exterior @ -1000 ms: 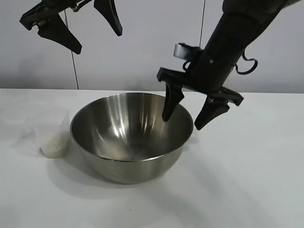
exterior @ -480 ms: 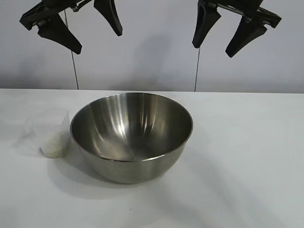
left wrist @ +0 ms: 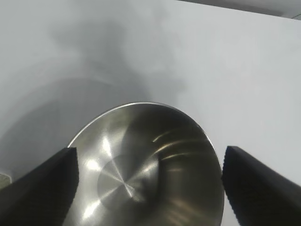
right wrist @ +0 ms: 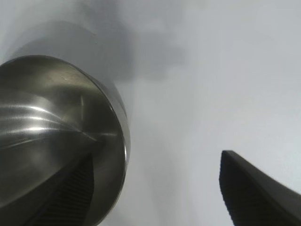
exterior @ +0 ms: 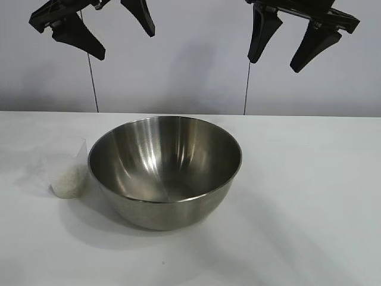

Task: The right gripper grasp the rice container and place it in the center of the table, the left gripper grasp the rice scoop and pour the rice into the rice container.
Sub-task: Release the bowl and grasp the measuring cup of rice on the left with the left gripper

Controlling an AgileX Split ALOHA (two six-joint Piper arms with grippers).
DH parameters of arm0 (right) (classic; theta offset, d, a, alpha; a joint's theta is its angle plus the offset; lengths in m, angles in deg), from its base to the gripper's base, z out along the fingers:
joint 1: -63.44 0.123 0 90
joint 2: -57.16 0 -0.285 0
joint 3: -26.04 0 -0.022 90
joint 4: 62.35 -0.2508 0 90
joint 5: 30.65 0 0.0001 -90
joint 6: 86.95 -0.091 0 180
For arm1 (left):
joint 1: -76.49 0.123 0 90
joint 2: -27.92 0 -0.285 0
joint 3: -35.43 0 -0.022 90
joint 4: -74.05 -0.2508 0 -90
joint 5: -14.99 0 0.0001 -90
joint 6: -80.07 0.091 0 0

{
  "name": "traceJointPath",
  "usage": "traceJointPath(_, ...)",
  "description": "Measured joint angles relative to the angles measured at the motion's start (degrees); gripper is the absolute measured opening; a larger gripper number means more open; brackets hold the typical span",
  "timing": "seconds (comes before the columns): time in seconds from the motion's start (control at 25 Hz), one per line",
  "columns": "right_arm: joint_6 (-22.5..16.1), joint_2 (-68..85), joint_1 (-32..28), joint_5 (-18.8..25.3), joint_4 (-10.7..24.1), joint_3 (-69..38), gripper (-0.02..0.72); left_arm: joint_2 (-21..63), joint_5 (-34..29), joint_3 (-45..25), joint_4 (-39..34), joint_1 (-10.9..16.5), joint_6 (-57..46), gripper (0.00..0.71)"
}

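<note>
We are seeing the left gripper (exterior: 104, 33) and the right gripper (exterior: 284, 44) cut off by the exterior view's top edge. The rice container (left wrist: 146, 165) is running past both wrist views' edges, and the rice scoop (exterior: 66, 167) is just showing at the left wrist view's lower left edge.

No readable text in any view

No lettering, label, brand, number or sign can be read; the rice container (exterior: 165, 173) shows plain steel with only reflections; the rice scoop (exterior: 66, 168), at the left of the exterior frame, shows no legible marks; the table (exterior: 309, 196) carries no print
</note>
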Motion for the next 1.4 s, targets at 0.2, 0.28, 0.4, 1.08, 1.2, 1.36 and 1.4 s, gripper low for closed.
traceJointPath(0.2, 0.0, 0.07, 0.0, 0.0, 0.0, 0.0, 0.517, 0.0, 0.45, 0.0, -1.07, 0.0, 0.0, 0.6)
traceJointPath(0.28, 0.0, 0.07, 0.0, 0.0, 0.0, 0.0, 0.517, 0.0, -0.15, 0.0, -2.23, 0.0, -0.05, 0.6)
traceJointPath(0.4, 0.0, 0.07, 0.0, 0.0, 0.0, 0.0, 0.517, 0.0, -1.97, 0.0, -4.59, 0.0, -1.55, 0.6)
traceJointPath(1.08, 0.0, 0.07, 0.0, 0.0, 0.0, 0.0, 0.516, 16.69, 15.43, -21.97, -18.14, 1.32, -1.93, 0.551)
traceJointPath(1.2, 0.0, 0.07, 0.0, 0.0, 0.0, 0.0, 0.516, 22.88, 33.48, -36.57, -18.4, 1.32, -2.0, 0.549)
traceJointPath(1.36, 0.0, 0.07, 0.0, -0.06, 0.0, 0.0, 0.516, 26.98, 55.33, -53.85, -18.47, 1.32, -2.0, 0.549)
traceJointPath(1.4, 0.0, 0.07, 0.0, -0.06, 0.0, 0.0, 0.516, 26.98, 60.46, -57.69, -18.47, 1.32, -1.71, 0.549)
